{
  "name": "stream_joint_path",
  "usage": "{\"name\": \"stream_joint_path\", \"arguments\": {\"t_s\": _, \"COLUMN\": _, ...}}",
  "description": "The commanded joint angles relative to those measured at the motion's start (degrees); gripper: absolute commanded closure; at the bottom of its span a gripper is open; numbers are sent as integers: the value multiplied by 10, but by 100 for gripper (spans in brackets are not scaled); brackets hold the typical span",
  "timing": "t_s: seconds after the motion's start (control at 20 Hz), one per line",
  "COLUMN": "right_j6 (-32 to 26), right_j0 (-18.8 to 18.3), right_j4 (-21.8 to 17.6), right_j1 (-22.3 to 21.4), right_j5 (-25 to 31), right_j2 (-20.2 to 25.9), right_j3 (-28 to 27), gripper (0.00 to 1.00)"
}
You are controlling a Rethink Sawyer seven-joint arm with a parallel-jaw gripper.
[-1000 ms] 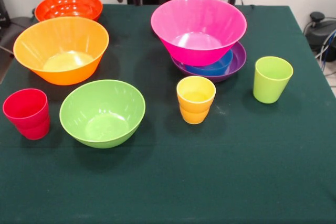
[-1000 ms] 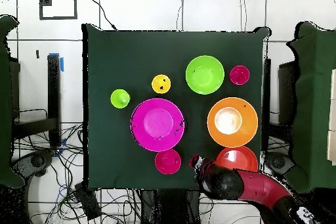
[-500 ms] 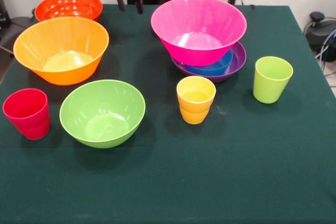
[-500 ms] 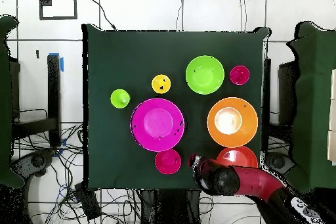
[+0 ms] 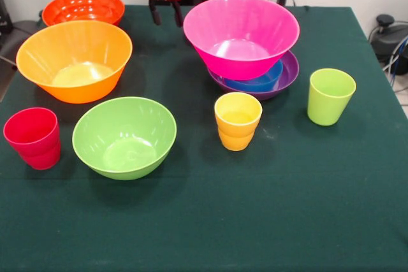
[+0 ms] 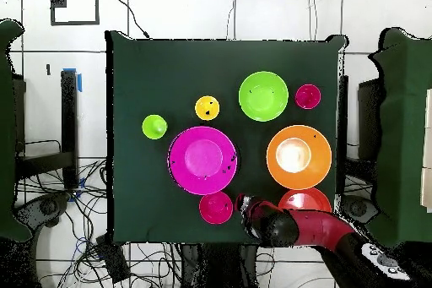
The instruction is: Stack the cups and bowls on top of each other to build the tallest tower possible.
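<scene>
On the worktop [image 5: 306, 183], the pink bowl [image 5: 241, 35] is sitting in the blue bowl [image 5: 258, 83], nested inside the purple bowl [image 5: 288, 76]; the gripper [image 5: 166, 16] is hanging empty, fingers apart.

The arm [image 6: 312, 232] extends over the bench [image 6: 135, 90] edge, between the small red bowl [image 6: 216, 208] and red-orange bowl [image 6: 308, 198].

I see a dark green table cloth [image 5: 306, 208]. On it are a pink bowl [image 5: 241, 35] over a blue bowl [image 5: 258, 83] and a purple bowl [image 5: 288, 73], a light orange bowl [image 5: 73, 59], a red-orange bowl [image 5: 83, 7], a lime green bowl [image 5: 124, 136], plus red [image 5: 33, 137], yellow [image 5: 238, 121] and lime green [image 5: 330, 96] cups. My gripper [image 5: 165, 14] is black under a red housing.
</scene>
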Motion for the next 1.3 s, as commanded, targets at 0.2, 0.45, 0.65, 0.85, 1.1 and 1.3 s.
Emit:
{"name": "stream_joint_path", "arguments": {"t_s": 0.2, "right_j6": 46, "right_j0": 78, "right_j4": -1, "right_j1": -5, "right_j5": -34, "right_j2": -10, "right_j3": -43, "gripper": 0}}
{"name": "stream_joint_path", "arguments": {"t_s": 0.45, "right_j6": 52, "right_j0": 94, "right_j4": 24, "right_j1": -42, "right_j5": -15, "right_j2": -8, "right_j3": -18, "gripper": 0}}
{"name": "stream_joint_path", "arguments": {"t_s": 0.65, "right_j6": 63, "right_j0": 111, "right_j4": 30, "right_j1": -44, "right_j5": -24, "right_j2": -19, "right_j3": -14, "gripper": 0}}
{"name": "stream_joint_path", "arguments": {"t_s": 0.85, "right_j6": 67, "right_j0": 124, "right_j4": 40, "right_j1": -39, "right_j5": -25, "right_j2": -24, "right_j3": -23, "gripper": 0}}
{"name": "stream_joint_path", "arguments": {"t_s": 1.1, "right_j6": 69, "right_j0": 134, "right_j4": 51, "right_j1": -52, "right_j5": -21, "right_j2": -27, "right_j3": -15, "gripper": 0}}
{"name": "stream_joint_path", "arguments": {"t_s": 1.3, "right_j6": 73, "right_j0": 147, "right_j4": 59, "right_j1": -50, "right_j5": -25, "right_j2": -34, "right_j3": -16, "gripper": 0}}
